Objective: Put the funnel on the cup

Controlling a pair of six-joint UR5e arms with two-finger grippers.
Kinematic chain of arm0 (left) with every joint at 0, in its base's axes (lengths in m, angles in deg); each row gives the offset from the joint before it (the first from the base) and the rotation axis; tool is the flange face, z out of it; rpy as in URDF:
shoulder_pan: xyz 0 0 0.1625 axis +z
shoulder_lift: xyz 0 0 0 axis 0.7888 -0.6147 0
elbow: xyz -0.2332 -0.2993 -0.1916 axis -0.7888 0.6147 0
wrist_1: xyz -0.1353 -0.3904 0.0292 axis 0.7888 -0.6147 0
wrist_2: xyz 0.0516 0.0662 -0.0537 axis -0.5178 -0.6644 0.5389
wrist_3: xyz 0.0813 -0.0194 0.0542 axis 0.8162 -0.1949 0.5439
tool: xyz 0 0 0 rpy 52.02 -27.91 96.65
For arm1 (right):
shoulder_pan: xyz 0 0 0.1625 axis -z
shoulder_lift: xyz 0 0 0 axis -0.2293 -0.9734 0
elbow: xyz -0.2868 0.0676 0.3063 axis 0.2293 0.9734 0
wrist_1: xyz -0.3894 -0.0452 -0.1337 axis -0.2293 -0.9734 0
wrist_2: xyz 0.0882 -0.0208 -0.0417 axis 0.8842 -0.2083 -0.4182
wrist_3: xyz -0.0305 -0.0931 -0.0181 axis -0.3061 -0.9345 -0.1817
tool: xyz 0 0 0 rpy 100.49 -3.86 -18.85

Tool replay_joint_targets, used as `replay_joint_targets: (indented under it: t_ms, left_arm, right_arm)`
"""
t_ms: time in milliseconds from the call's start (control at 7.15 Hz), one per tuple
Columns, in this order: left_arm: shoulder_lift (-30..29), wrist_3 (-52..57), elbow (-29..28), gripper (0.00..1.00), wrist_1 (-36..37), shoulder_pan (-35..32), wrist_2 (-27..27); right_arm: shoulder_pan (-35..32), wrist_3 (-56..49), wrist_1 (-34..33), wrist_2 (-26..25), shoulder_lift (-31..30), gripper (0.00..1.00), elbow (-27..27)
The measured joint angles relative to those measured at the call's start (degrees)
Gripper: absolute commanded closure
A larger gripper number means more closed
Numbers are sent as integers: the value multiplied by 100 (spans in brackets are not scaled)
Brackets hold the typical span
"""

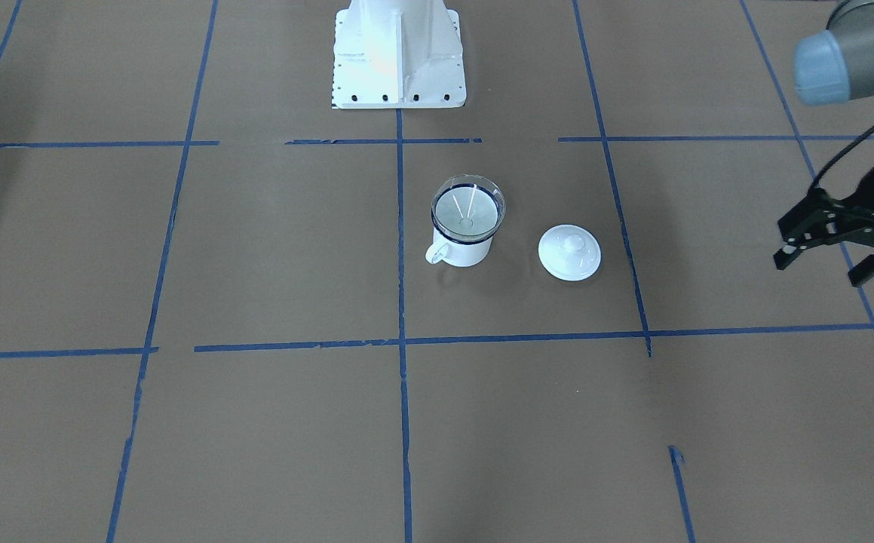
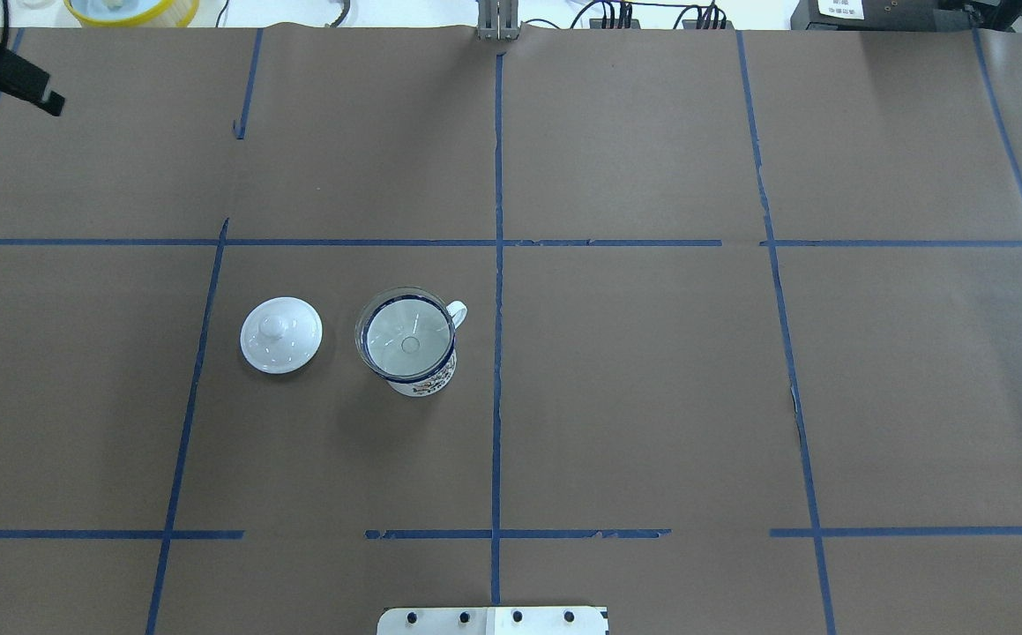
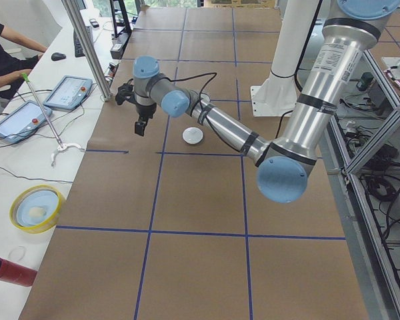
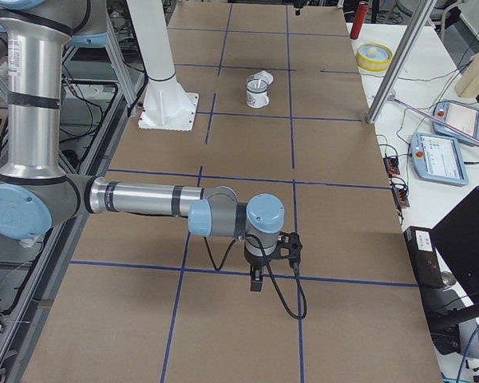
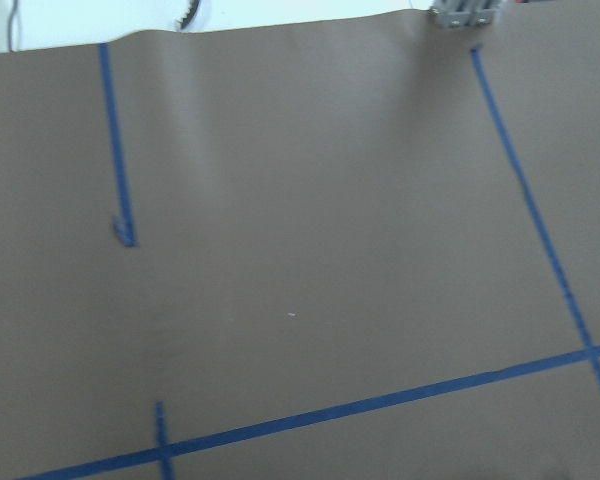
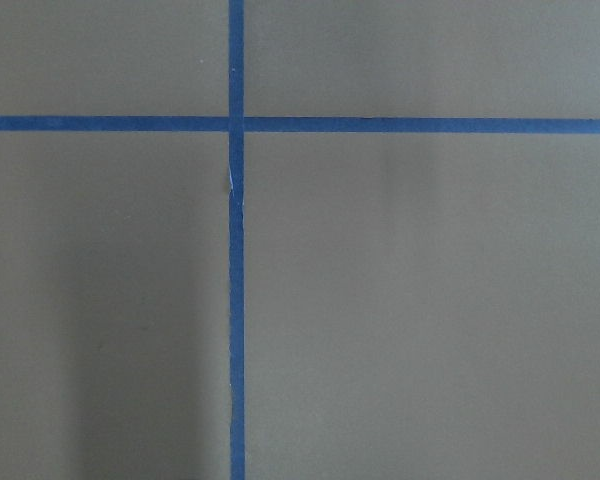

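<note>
The clear funnel (image 1: 467, 205) sits in the mouth of the white mug with the dark blue rim (image 1: 468, 250) near the table's middle, its spout pointing down inside. Both also show in the overhead view, funnel (image 2: 406, 336) on mug (image 2: 423, 383), and far off in the exterior right view (image 4: 258, 91). My left gripper (image 1: 821, 269) is open and empty, raised well off to my left of the mug; it shows at the overhead view's top left corner (image 2: 10, 75). My right gripper (image 4: 258, 275) shows only in the exterior right view, far from the mug; it is open and empty.
A round white knobbed lid (image 1: 570, 253) lies on the table just to my left of the mug, also seen overhead (image 2: 280, 335). The robot's white base (image 1: 399, 56) stands behind. A yellow bowl (image 3: 35, 208), tablets and an operator sit beyond the table's far edge.
</note>
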Motion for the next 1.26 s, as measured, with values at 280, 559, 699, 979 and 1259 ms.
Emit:
replay_joint_targets:
  t_ms: [280, 559, 699, 979, 1259]
  left_arm:
    - [1129, 1132, -33, 0, -21, -598, 79]
    - [1948, 1585, -2, 0, -5, -1038, 92]
    - [2125, 1658, -46, 0, 11, -1178, 90]
    - [2249, 1717, -145, 0, 36, -1273, 88]
    - [2441, 1728, -158, 0, 40, -1389, 93]
  right_arm:
    - [0, 0, 0, 0, 0, 0, 1]
    - [0, 0, 0, 0, 0, 0, 2]
    - [0, 0, 0, 0, 0, 0, 1]
    - [0, 0, 0, 0, 2, 0, 0]
    - [0, 0, 0, 0, 4, 0, 0]
